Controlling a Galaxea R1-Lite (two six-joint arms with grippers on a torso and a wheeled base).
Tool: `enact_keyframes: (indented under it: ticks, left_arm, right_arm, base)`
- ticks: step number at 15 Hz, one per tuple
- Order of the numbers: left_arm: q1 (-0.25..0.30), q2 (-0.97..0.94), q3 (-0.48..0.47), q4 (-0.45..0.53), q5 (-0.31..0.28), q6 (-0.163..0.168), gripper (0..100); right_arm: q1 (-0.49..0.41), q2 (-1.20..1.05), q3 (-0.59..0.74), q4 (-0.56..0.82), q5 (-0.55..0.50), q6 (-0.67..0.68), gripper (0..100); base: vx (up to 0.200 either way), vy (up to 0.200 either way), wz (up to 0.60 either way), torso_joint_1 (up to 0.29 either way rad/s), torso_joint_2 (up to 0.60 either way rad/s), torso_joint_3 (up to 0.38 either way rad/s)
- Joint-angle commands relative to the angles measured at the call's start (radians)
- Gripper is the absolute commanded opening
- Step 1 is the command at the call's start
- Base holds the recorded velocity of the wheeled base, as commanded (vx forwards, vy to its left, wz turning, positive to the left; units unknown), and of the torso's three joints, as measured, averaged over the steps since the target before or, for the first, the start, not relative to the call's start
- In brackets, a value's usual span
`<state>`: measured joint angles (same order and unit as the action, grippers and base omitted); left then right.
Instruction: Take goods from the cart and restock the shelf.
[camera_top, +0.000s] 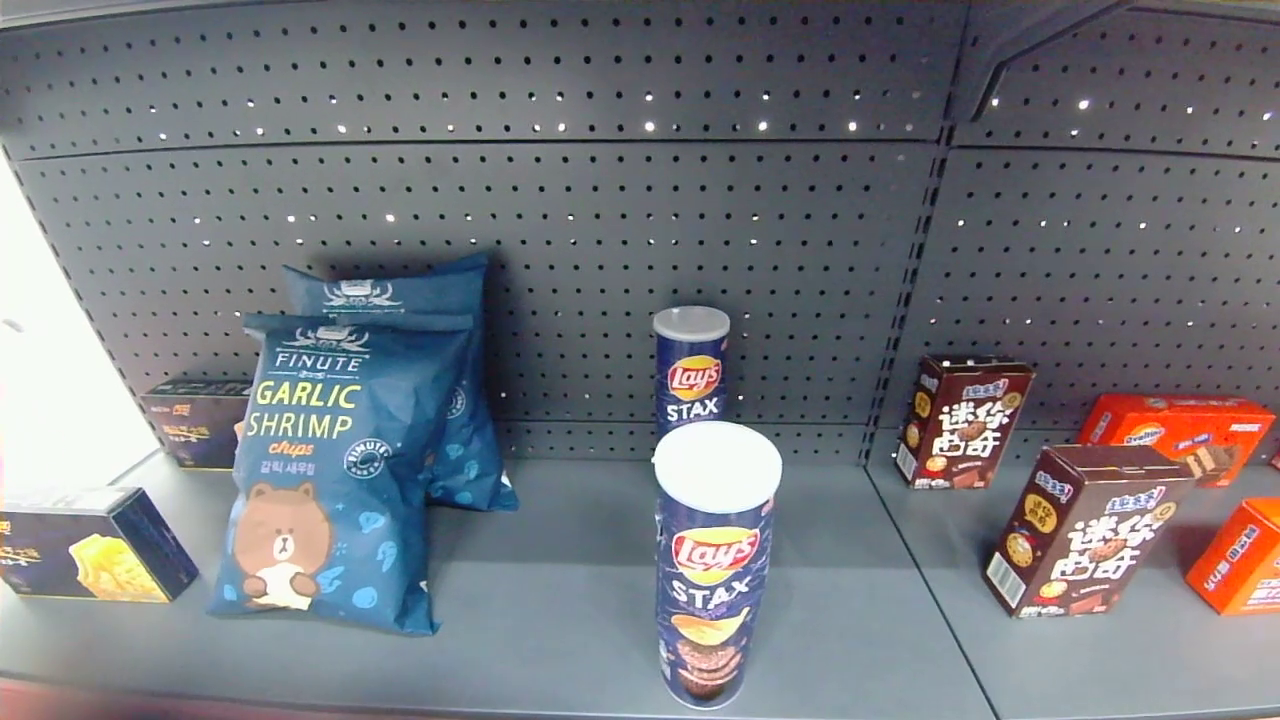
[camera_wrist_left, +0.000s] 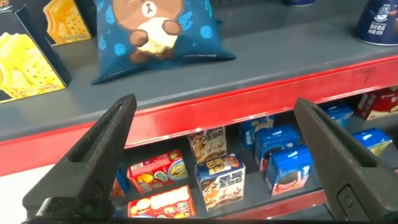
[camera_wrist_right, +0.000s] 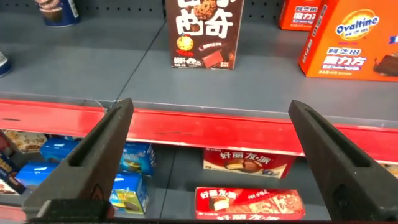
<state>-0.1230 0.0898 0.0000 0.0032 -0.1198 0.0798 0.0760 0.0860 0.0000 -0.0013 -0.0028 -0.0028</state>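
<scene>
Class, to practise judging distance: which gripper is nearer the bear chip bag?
Left. The left gripper hangs just in front of the bag; the right gripper faces the brown box farther along the shelf.

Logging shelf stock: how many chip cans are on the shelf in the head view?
2. The front chip can stands near the front edge of the shelf; the rear chip can right behind it, by the pegboard. None appears hidden.

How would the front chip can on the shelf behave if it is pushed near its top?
The front chip can stands tall and narrow near the shelf edge, so it would probably tip. Once down, its round body would likely roll.
</scene>
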Motion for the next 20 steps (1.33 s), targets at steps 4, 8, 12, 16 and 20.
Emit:
enact_keyframes:
  ticks: [4,8,12,16,20]
  left_arm:
    - [0.0,0.002,0.0,0.0,0.002,-0.002,100]
    - [0.0,0.002,0.0,0.0,0.002,-0.002,100]
    - [0.0,0.002,0.0,0.0,0.002,-0.002,100]
    - [0.0,0.002,0.0,0.0,0.002,-0.003,100]
    - [0.0,0.002,0.0,0.0,0.002,-0.003,100]
  right_arm:
    - [0.001,0.003,0.0,0.0,0.0,0.0,100]
    - [0.001,0.003,0.0,0.0,0.0,0.0,100]
    - [0.001,0.003,0.0,0.0,0.0,0.0,100]
    - [0.001,0.003,0.0,0.0,0.0,0.0,100]
    - [0.001,0.003,0.0,0.0,0.0,0.0,100]
  base:
    - [0.0,0.0,0.0,0.0,0.0,0.0]
    - [0.0,0.1,0.0,0.001,0.0,0.001]
    - [0.0,0.0,0.0,0.0,0.0,0.0]
    - [0.0,0.0,0.0,0.0,0.0,0.0]
    - [0.0,0.0,0.0,0.0,0.0,0.0]
